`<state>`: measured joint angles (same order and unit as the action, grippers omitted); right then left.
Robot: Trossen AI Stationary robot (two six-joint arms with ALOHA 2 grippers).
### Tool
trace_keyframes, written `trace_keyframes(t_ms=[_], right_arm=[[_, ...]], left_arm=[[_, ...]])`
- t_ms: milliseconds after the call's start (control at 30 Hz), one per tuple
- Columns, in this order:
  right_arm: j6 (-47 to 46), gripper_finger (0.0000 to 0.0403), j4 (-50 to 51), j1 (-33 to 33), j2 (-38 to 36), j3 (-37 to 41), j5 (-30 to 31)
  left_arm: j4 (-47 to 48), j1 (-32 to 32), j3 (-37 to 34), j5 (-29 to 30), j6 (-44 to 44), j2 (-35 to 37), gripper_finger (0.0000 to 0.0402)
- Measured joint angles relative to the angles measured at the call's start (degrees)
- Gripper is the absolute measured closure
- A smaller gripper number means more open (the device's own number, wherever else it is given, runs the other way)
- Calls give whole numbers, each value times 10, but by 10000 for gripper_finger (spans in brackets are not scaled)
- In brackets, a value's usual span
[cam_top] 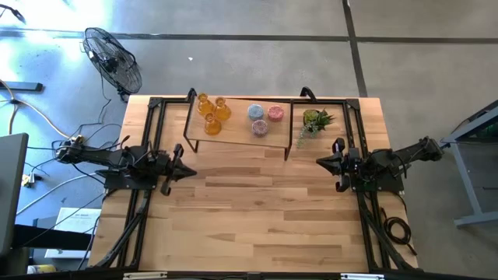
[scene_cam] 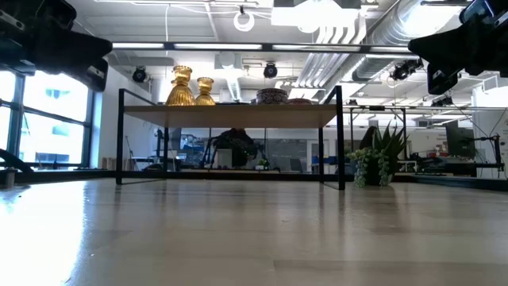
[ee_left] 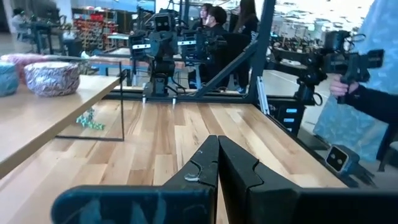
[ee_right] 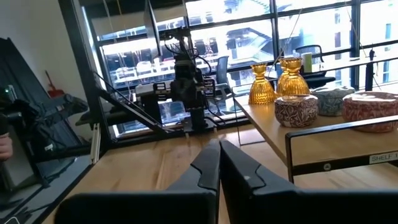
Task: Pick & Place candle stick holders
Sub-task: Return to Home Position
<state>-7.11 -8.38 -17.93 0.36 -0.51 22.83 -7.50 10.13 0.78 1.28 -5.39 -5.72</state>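
Three amber bottle-like holders (cam_top: 212,113) and three squat round holders, blue-grey (cam_top: 256,111), pink (cam_top: 276,112) and mauve (cam_top: 260,126), stand on their bases on a low wooden shelf (cam_top: 237,134) at the table's far side. They also show in the right wrist view (ee_right: 295,110). My left gripper (cam_top: 189,172) is shut and empty, above the table at its left. My right gripper (cam_top: 320,162) is shut and empty, above the table at its right.
A small green potted plant (cam_top: 315,121) stands on the table just right of the shelf, near my right gripper. A fan (cam_top: 113,60) stands on the floor beyond the table's far left corner. People stand beyond the table in the left wrist view (ee_left: 364,93).
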Motion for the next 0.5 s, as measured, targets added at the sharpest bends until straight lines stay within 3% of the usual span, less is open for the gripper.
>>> trace_keyframes(t_ms=[133, 367, 500], right_arm=[[11, 398, 0, 0, 0, 0, 0], [21, 392, 0, 0, 0, 0, 0], [19, 396, 0, 0, 0, 0, 0]], left_arm=[[0, 0, 9, -16, 11, 0, 401], [0, 0, 11, -117, 6, 0, 401], [0, 0, 12, -120, 16, 5, 401]])
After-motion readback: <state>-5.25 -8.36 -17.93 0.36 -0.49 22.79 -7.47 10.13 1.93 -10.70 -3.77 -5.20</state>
